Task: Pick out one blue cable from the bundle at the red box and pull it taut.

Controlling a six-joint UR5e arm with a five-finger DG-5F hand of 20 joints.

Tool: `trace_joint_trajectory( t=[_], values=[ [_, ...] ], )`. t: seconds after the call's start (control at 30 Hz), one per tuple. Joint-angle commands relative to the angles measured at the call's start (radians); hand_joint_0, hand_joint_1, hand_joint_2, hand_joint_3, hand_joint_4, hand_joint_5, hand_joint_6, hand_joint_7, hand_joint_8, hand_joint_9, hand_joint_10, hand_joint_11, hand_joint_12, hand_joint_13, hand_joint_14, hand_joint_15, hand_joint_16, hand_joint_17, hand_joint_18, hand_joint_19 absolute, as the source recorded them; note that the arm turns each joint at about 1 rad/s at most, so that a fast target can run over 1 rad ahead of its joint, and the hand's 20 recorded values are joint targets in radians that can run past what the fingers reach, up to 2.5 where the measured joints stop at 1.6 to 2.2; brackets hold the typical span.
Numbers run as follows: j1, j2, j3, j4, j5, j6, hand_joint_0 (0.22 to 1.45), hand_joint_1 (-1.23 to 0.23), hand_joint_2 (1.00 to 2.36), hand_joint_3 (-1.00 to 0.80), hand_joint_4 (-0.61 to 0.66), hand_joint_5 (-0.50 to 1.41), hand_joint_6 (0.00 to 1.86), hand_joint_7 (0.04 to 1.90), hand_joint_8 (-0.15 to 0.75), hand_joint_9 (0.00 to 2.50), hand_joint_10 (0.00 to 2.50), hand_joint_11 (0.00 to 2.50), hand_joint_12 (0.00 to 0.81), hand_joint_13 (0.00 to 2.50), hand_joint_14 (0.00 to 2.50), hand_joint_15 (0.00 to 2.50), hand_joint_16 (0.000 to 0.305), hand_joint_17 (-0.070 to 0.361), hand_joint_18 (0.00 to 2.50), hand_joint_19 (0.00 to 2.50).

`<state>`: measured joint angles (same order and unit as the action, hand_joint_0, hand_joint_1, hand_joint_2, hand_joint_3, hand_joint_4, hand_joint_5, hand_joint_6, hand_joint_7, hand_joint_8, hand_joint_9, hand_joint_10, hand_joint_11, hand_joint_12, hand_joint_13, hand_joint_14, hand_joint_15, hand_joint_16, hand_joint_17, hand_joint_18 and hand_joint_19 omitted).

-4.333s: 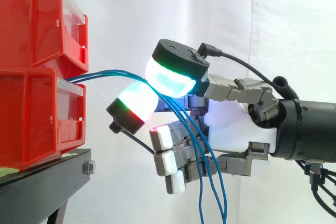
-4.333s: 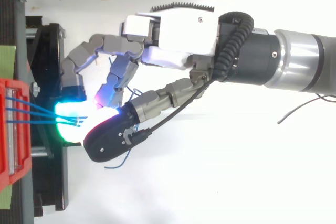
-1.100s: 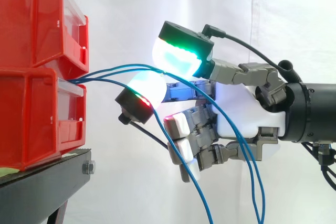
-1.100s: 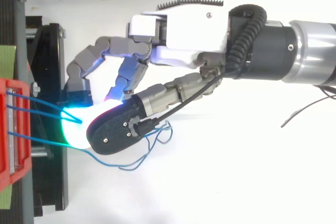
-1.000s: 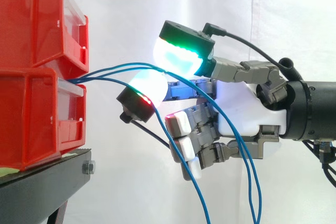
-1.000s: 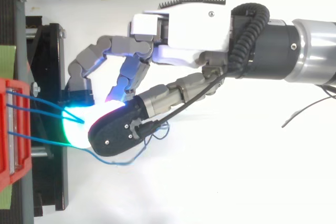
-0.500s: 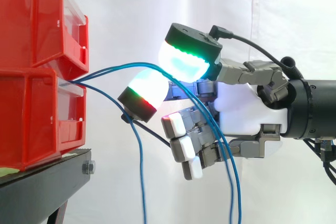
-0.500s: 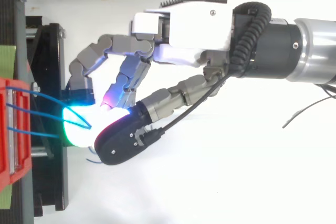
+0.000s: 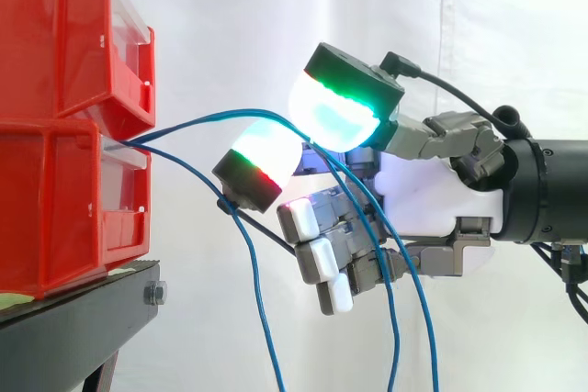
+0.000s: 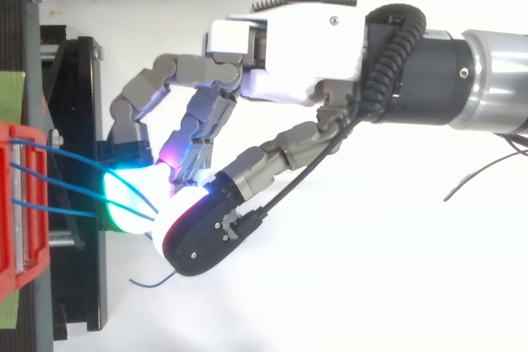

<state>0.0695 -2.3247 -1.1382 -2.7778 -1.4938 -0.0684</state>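
Scene: Two red plastic bins, an upper bin (image 9: pixel 64 34) stacked on a lower bin (image 9: pixel 55 199), stand on a black metal stand (image 9: pixel 83 323) before a white curtain (image 9: pixel 230 6).
Hand: The robot's white-palmed hand (image 9: pixel 432 199) reaches in from the right at the height of the lower bin and stops just clear of its front, with the fingers curled.
Grip: Two glowing fingertip pads, the upper (image 9: pixel 335 112) cyan and green and the lower (image 9: pixel 262 155) white with a green and red band, are closed on the thin blue cables (image 9: pixel 216 118) (the strands vanish where the two pads meet).
Cables: They emerge at the front lip of the lower bin. From above, three strands cross the gap from the bin (image 10: pixel 21 204) to the pads, slightly fanned.
Tension: The top strand rises to the pads in a shallow arc rather than a straight line. Another drops away beneath the lower pad and hangs down out of view.
Slack: Behind the pinch, further strands trail down across the curled lower fingers and hang loose below the hand.
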Motion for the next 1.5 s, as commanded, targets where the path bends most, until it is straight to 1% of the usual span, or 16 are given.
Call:
trace_joint_trajectory(
  t=[0.0,0.1,0.17,0.2,0.3,0.43,0.53,0.67,0.7,0.77,0.87,1.0,1.13,1.23,1.47],
  values=[
    [0.003,0.001,0.0,0.0,0.003,0.001,0.72,-0.86,1.0,-0.5,-0.1,-0.17,0.93,0.89,0.287,1.02,0.02,0.63,0.336,1.03,0.02,0.56,0.045,0.102,0.9,0.6],
    [0.001,-0.001,0.0,0.0,0.003,0.001,0.72,-0.87,1.0,-0.5,-0.11,-0.16,0.93,0.89,0.284,1.03,0.02,0.62,0.336,1.03,0.02,0.55,0.044,0.1,0.9,0.6],
    [0.001,0.001,0.0,0.0,0.003,0.001,0.74,-0.87,1.0,-0.5,-0.15,-0.16,0.93,0.96,0.283,1.03,0.02,0.63,0.336,1.03,0.02,0.56,0.044,0.098,0.9,0.59],
    [0.001,0.001,-0.002,0.0,0.003,0.001,0.74,-0.88,1.01,-0.44,-0.15,-0.16,0.94,1.02,0.283,1.04,0.02,0.63,0.331,1.03,0.02,0.56,0.044,0.098,0.9,0.59],
    [0.003,-0.001,0.0,0.0,0.003,0.001,0.72,-0.87,1.02,-0.32,-0.15,-0.16,0.96,1.09,0.29,1.06,0.02,0.64,0.337,1.05,0.02,0.56,0.044,0.098,0.92,0.61],
    [0.003,-0.001,0.0,0.001,0.004,0.001,0.71,-0.87,1.02,-0.27,-0.14,-0.16,0.96,1.19,0.299,1.08,0.02,0.64,0.344,1.06,0.02,0.56,0.045,0.1,0.93,0.62],
    [0.003,-0.001,0.0,0.001,0.004,0.001,0.73,-0.85,1.01,-0.32,-0.17,-0.17,0.97,1.11,0.294,1.05,0.02,0.64,0.344,1.05,0.02,0.56,0.045,0.101,0.92,0.61],
    [0.003,-0.001,0.0,0.001,0.004,0.001,0.77,-0.88,1.01,-0.4,-0.15,-0.18,0.97,1.02,0.28,1.0,0.02,0.63,0.339,1.03,0.02,0.56,0.045,0.101,0.9,0.6],
    [0.003,-0.001,0.0,0.001,0.004,0.002,0.78,-0.89,1.0,-0.46,-0.14,-0.18,0.97,0.98,0.278,1.0,0.02,0.62,0.337,1.03,0.02,0.56,0.044,0.1,0.9,0.59],
    [0.001,0.001,0.0,0.001,0.004,0.002,0.78,-0.9,1.0,-0.5,-0.13,-0.18,0.97,0.96,0.278,1.0,0.02,0.63,0.333,1.03,0.02,0.55,0.044,0.099,0.9,0.58],
    [0.001,-0.001,0.0,0.001,0.004,0.001,0.78,-0.93,1.0,-0.5,-0.11,-0.18,0.97,0.96,0.274,1.01,0.02,0.64,0.331,1.03,0.02,0.55,0.044,0.099,0.91,0.58],
    [0.0,-0.001,0.0,0.0,0.004,0.002,0.73,-0.92,1.0,-0.5,-0.07,-0.17,0.97,0.97,0.278,1.03,0.02,0.64,0.334,1.03,0.02,0.55,0.044,0.098,0.91,0.57],
    [0.0,-0.001,0.0,0.0,0.003,0.002,0.68,-0.87,1.0,-0.5,-0.07,-0.16,0.96,1.0,0.289,1.07,0.02,0.65,0.34,1.06,0.02,0.56,0.043,0.097,0.92,0.6],
    [-0.002,-0.001,0.0,0.001,0.004,0.002,0.64,-0.76,1.0,-0.5,-0.06,-0.15,0.95,0.99,0.299,1.1,0.02,0.65,0.351,1.07,0.02,0.56,0.044,0.098,0.92,0.62],
    [0.0,-0.001,0.0,0.001,0.004,0.002,0.61,-0.7,1.0,-0.47,-0.04,-0.14,0.93,0.95,0.295,1.1,0.02,0.61,0.354,1.07,0.02,0.57,0.046,0.103,0.92,0.64]
  ],
)
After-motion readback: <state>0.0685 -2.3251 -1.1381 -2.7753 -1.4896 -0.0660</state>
